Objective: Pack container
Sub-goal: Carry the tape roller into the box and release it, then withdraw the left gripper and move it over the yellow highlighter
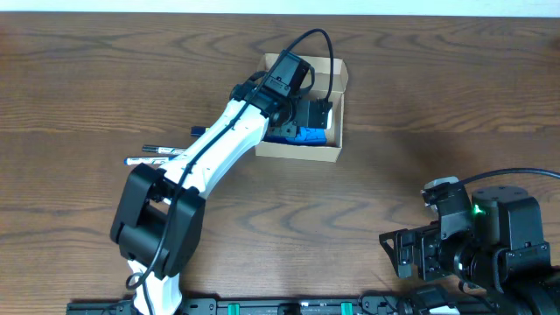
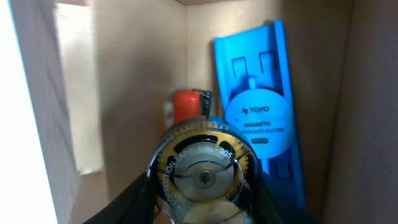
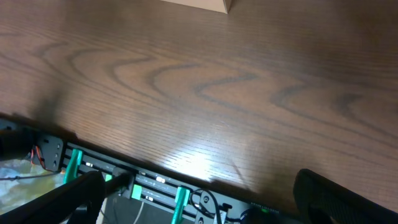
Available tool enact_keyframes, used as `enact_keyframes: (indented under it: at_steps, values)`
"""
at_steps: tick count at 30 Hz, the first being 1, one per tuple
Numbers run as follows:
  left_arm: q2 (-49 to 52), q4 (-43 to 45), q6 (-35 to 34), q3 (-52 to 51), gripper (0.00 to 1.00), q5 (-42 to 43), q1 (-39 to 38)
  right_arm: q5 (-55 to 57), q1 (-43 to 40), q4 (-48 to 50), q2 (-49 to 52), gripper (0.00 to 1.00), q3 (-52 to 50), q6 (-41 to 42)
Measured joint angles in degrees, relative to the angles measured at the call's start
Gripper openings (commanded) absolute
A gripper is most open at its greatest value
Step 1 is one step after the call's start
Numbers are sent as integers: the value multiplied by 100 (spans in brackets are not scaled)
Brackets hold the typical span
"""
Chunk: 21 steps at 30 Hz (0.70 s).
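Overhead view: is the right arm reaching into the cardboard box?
No, the right gripper sits at the picture's lower right, far from the cardboard box; only the left gripper is inside it.

High above the brown wooden table (image 3: 199,93) we hold still, grain sweeping in broad curves, a bright patch of glare (image 3: 196,163) near the front edge. Up top, just a tan corner of the cardboard box (image 3: 202,5) pokes in. The right gripper (image 3: 202,199) stands wide, black fingers (image 3: 339,198) in the two lower corners, nothing between them. Along the table's edge runs a black rail (image 3: 155,182) with green clips (image 3: 74,163), wires (image 3: 18,169) at far left.
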Motion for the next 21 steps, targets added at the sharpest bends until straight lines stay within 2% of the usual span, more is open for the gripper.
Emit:
enact_keyframes:
  at_steps: [5,7,9,16,21]
  values:
    - [227,7,181,0,23,-68,2,0,0,2,0,99,0,0]
    - [286,7,234,0,26,-81,4,0,0,2,0,99,0,0]
    - [306,9,269,0,33,-98,7,0,0,2,0,99,0,0]
    - [306,17,264,0,50,-278,7,0,0,2,0,99,0,0]
    - [306,15,199,0,56,-479,7,0,0,2,0,99,0,0]
